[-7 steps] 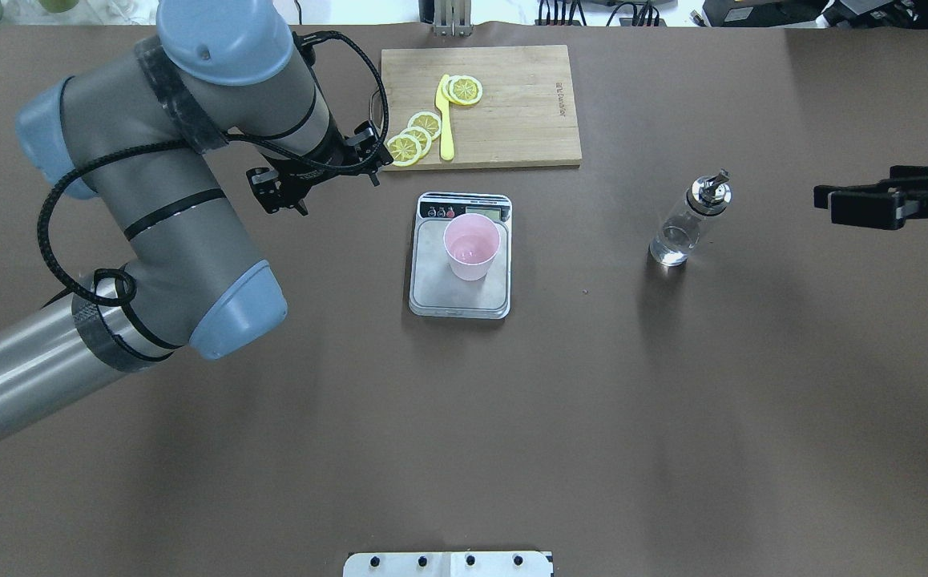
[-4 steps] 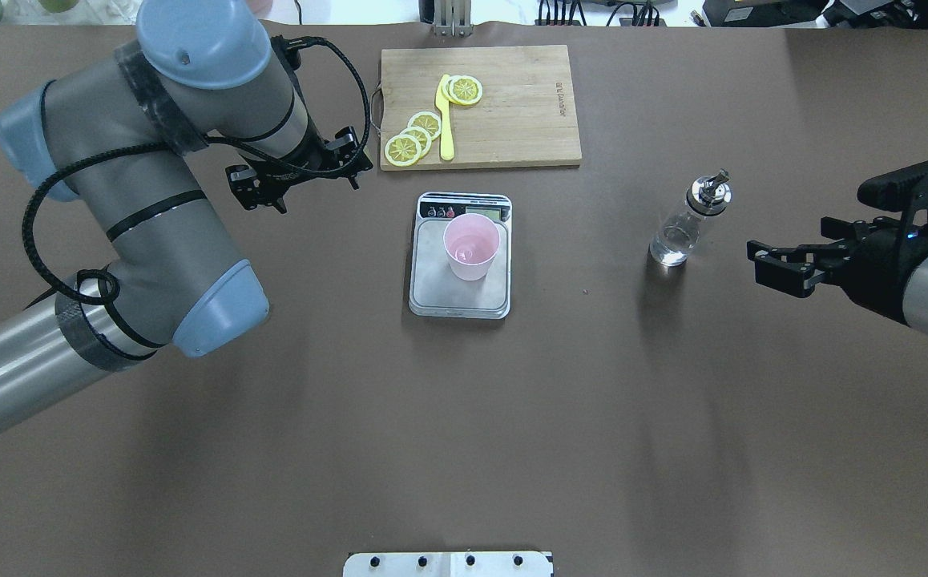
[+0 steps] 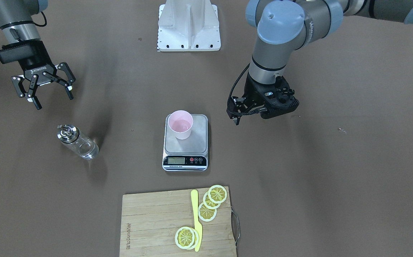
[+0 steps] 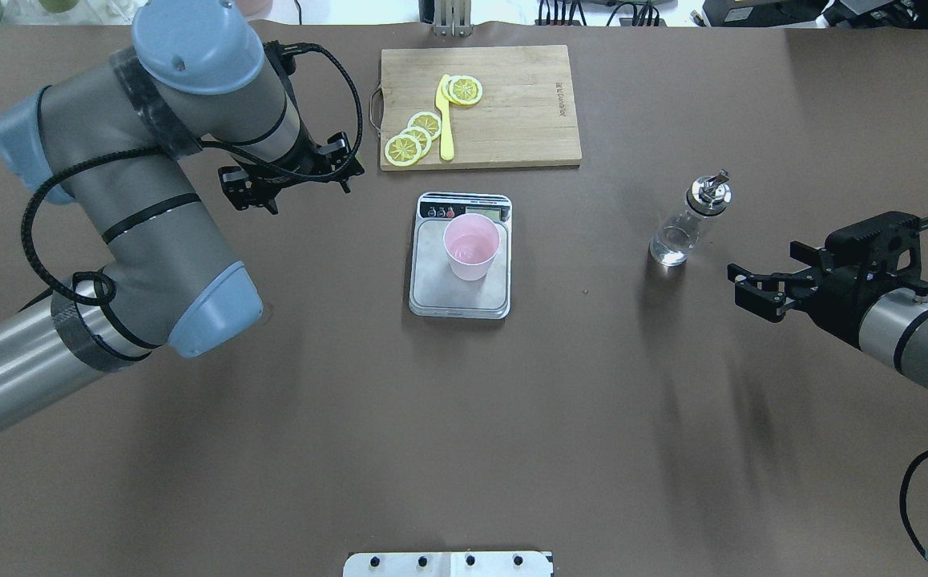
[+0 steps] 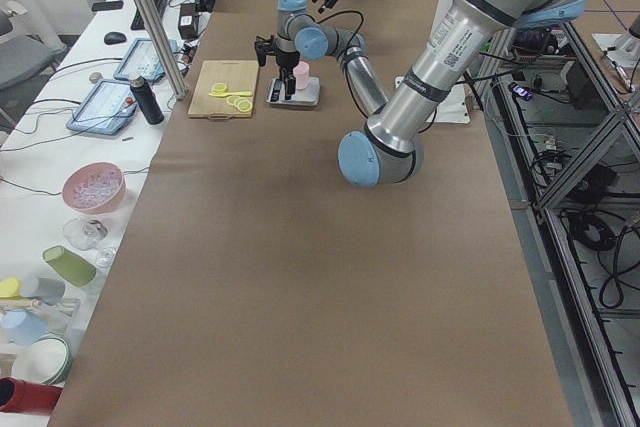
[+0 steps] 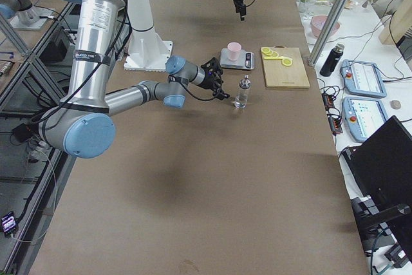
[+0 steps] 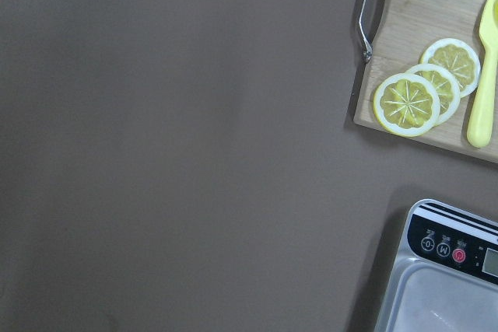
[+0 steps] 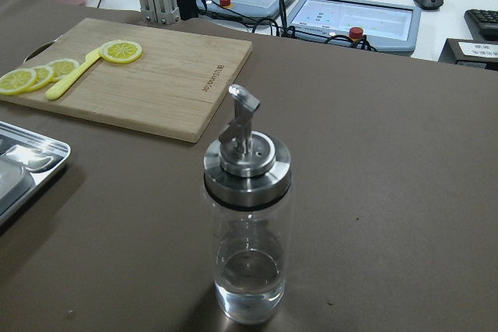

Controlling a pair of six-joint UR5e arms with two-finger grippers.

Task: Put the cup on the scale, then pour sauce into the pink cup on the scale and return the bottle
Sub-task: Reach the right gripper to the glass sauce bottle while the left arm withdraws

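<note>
Right gripper (image 3: 54,101), fingers spread, has neared the small clear glass bottle (image 3: 78,143).
Likely slippery and fragile; best taken around the mid-body.

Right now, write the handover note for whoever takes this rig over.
Left gripper: open, empty, above the table beside the scale, clear of the cup.
Right gripper: open, empty, short of the bottle, not touching it.
Cup: upright on the scale's platform.
Bottle: upright on the table, to the robot's right of the scale, with a little sauce in its bottom.
Done: cup placed on scale.
Left to do: grasp bottle, pour sauce into cup, return bottle.
</note>
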